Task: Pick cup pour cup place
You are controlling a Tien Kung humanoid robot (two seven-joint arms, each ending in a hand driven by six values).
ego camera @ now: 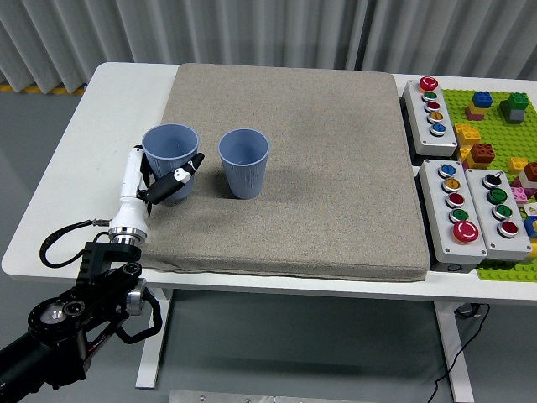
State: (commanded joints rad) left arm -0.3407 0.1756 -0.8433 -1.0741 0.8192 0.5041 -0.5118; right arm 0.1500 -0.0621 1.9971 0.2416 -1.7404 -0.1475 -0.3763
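Note:
Two blue ribbed cups are in the head view. One cup (pixel 244 162) stands upright on the grey mat (pixel 336 168), left of its middle. My left hand (pixel 164 180) is shut on the other cup (pixel 171 155), which is upright just left of the standing one, low over the mat's left part; I cannot tell whether it touches the mat. A narrow gap separates the two cups. The black left arm comes in from the lower left corner. My right arm is out of view.
Three grey button boxes (pixel 430 105) (pixel 453 207) (pixel 499 208) sit along the mat's right side. A green baseplate (pixel 495 126) with coloured bricks lies at the far right. The white table (pixel 75 143) shows bare left of the mat.

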